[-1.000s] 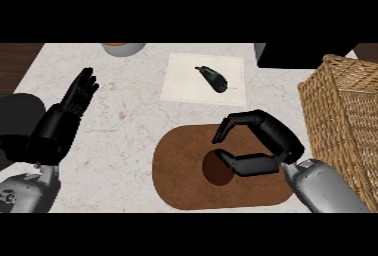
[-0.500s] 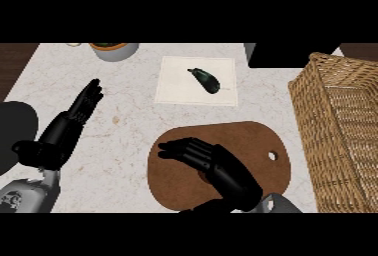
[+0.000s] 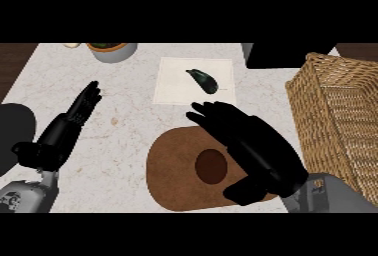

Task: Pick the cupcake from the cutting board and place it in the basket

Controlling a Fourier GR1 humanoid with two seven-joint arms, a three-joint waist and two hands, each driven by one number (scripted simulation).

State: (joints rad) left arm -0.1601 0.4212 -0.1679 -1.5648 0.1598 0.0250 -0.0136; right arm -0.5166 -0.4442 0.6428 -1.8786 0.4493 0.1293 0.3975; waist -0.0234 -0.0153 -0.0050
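Cupcake (image 3: 211,167) sits on the cutting board (image 3: 171,170), w/ right hand (image 3: 255,150) flat and spread just over it. Left hand (image 3: 65,131) rests spread, left of board. Basket (image 3: 341,115) is right of board.

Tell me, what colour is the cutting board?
The cutting board is brown, with a darker brown round cupcake on it. The head view shows it, partly under the right hand.

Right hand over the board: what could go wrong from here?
1. The right hand lies open over the cutting board, with the cupcake beside its palm, not enclosed; closing may miss or nudge it.
2. The basket wall rises close on the right; a low carry might clip its rim.
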